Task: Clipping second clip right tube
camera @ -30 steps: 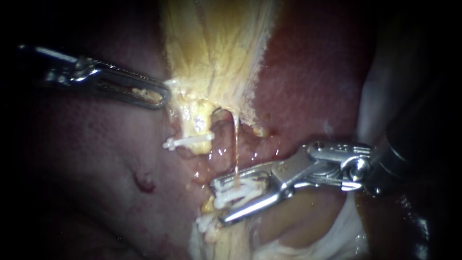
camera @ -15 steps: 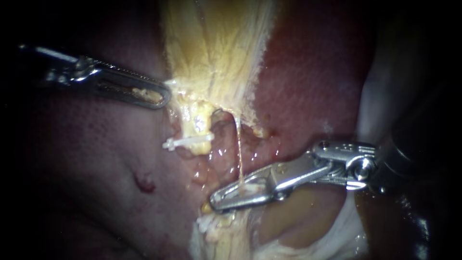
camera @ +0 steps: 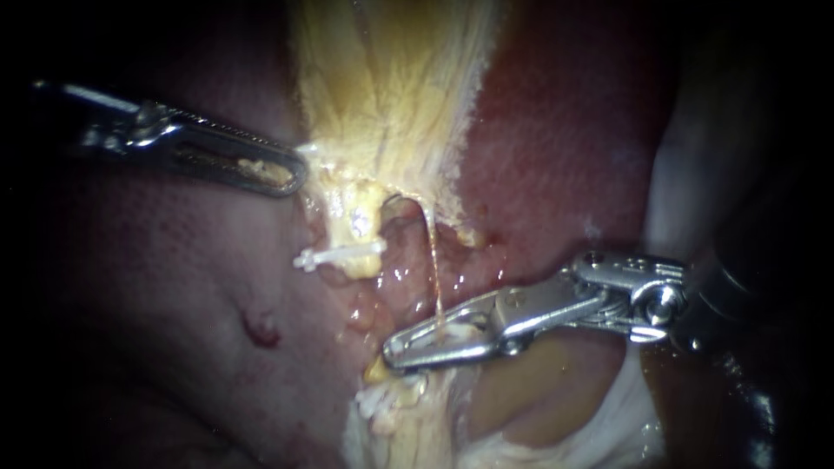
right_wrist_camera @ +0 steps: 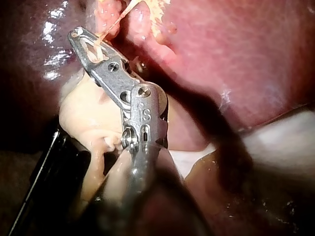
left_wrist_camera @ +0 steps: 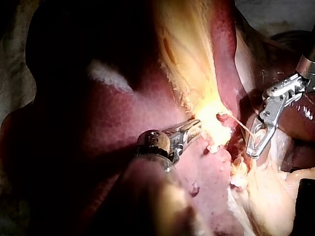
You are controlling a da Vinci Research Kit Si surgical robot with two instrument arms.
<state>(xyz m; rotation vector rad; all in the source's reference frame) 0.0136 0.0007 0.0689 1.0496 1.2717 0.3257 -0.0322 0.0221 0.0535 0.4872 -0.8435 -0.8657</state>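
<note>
A thin pale strand, the right tube (camera: 432, 260), runs down from the yellow gallbladder (camera: 391, 95) into my right instrument (camera: 391, 352). Its jaws lie shut on the tube, and the clip between them is hidden. The right wrist view shows the tube (right_wrist_camera: 110, 22) entering the jaw window of that instrument (right_wrist_camera: 78, 34). A white clip (camera: 339, 254) sits across the left tube. Another white clip (camera: 375, 401) shows just below the right jaws. My left instrument (camera: 295, 174) is shut on the gallbladder's lower left edge, as also shows at its tip (left_wrist_camera: 197, 129) in the left wrist view.
Dark red liver (camera: 556, 148) surrounds the gallbladder and carries a small bloody spot (camera: 259, 330). Pale fatty tissue (camera: 608, 426) lies under the right instrument. A whitish fold (camera: 678, 156) rises at the right edge.
The right jaws stood open around the tube with a white clip showing between them; they have shut on it and the clip no longer shows. The left instrument has not moved.
</note>
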